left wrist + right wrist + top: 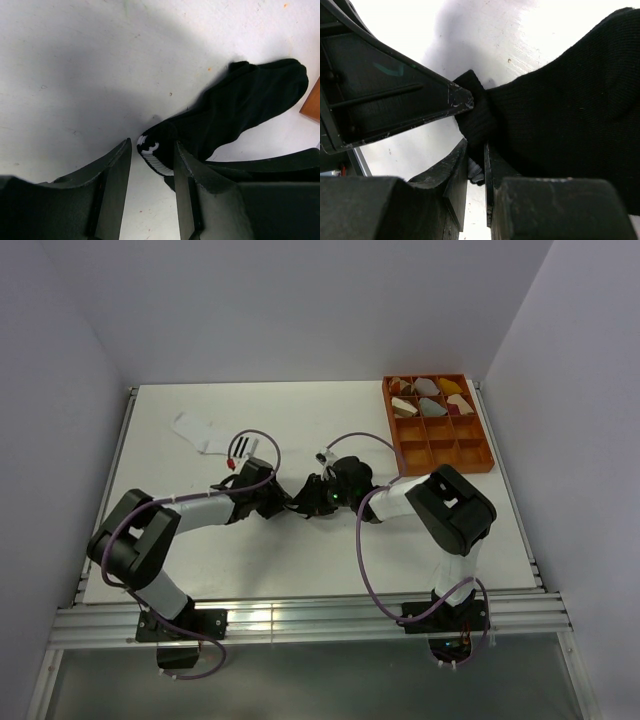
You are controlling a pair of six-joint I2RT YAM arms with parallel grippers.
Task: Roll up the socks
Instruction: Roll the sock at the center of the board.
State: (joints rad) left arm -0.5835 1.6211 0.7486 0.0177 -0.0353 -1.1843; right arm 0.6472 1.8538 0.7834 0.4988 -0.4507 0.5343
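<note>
The black sock (240, 105) lies on the worktop (75, 75). Its striped cuff sits between the left jaws and its foot stretches away ahead of them. The left jaws stand partly open around the cuff: 1 finger touches the fabric, the other looks just clear, so nothing is pinched there. The right jaws are closed to a narrow slit on a fold of the same sock, right beside the left jaws. The white sock (205, 433) lies well beyond the left jaws.

With 2 sets of jaws this close, fingers could knock together. If the left jaws catch only 1 layer, the cuff may slip and the roll start loose. A tug from the right jaws could drag the cuff out first.
</note>
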